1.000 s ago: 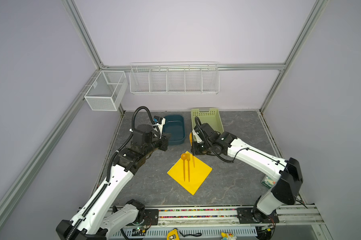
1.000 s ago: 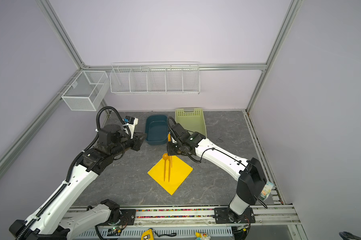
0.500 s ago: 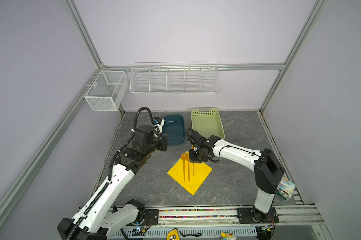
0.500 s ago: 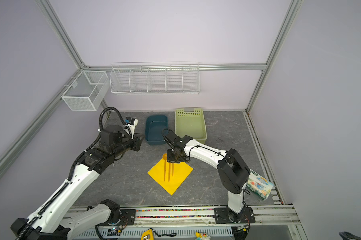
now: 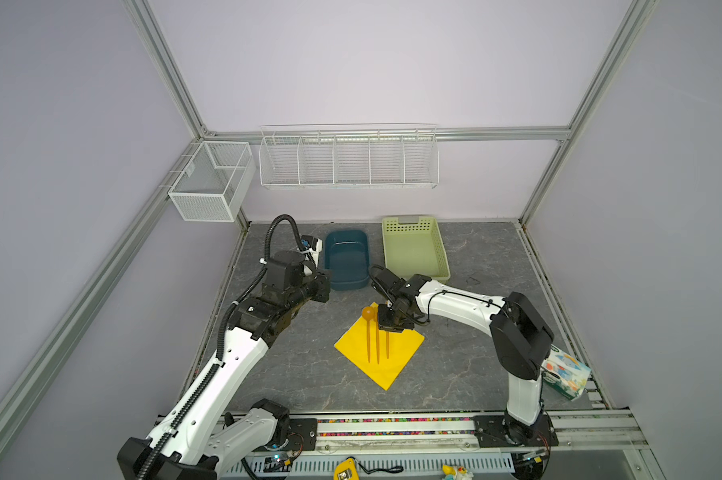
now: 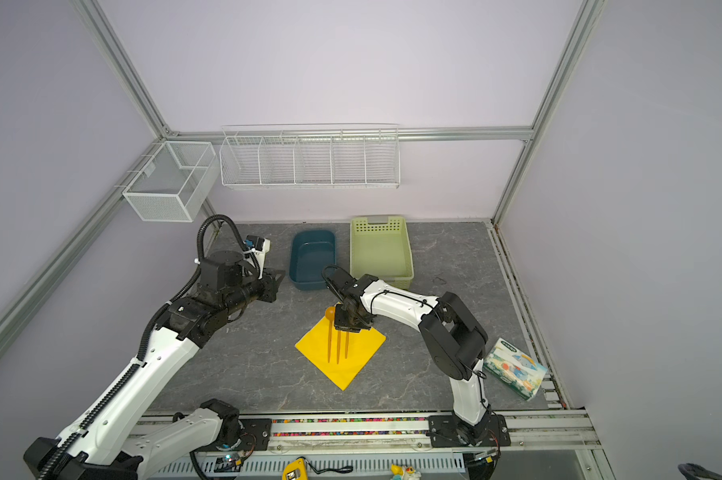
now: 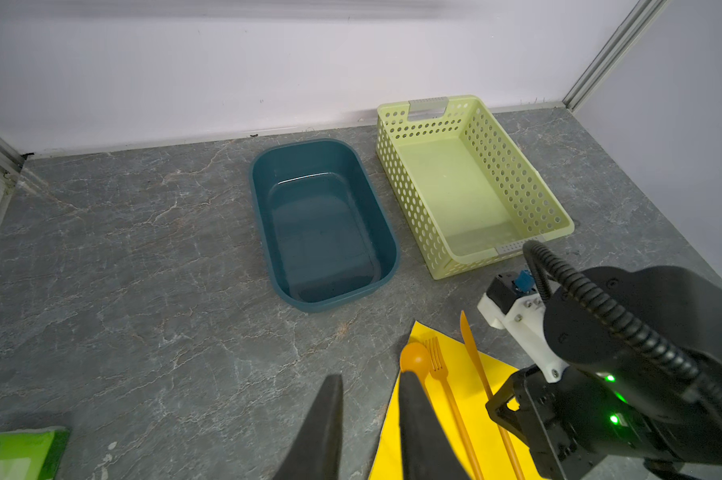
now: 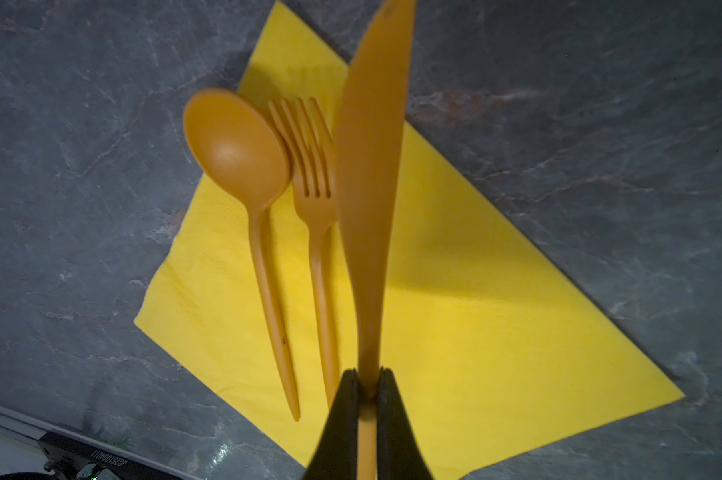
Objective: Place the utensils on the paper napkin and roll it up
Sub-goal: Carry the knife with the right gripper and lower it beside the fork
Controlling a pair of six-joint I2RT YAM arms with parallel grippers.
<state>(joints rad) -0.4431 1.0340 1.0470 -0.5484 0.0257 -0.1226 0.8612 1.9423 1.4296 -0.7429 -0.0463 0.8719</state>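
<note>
In both top views the napkin [image 5: 403,351] lies as a diamond on the table [image 5: 288,365], with bare stone off all four edges and most room to its right. The tub [image 5: 329,266] and basket [image 5: 442,257] stand beyond its far corner, apart from it. Spoon [image 5: 368,316], fork [image 5: 377,349] and knife [image 5: 387,347] run side by side down the sheet. My right pincer [image 5: 388,323] sits over their far ends. My left pincer [image 5: 324,286] hangs by the tub's near end, clear of the sheet.

Left wrist: my left fingers [image 7: 330,415] stand a little apart with nothing between them. The spoon bowl [image 7: 415,357] overhangs the sheet's edge, and the knife tip [image 7: 463,322] pokes past the far corner.

Right wrist: my right pincer [image 8: 367,395] is pinched on the knife handle. The blade [image 8: 369,166] looks lifted and casts a shadow on the napkin [image 8: 496,332]. I cannot tell whether the handle touches the paper. The fork [image 8: 311,166] lies just beside the knife, and its tines touch the spoon bowl [image 8: 237,145].

A second ago only spoon and fork showed on the sheet, and my right pincer was up by the far corner near the basket. Since then it has come down over the sheet. My left arm has barely shifted.
</note>
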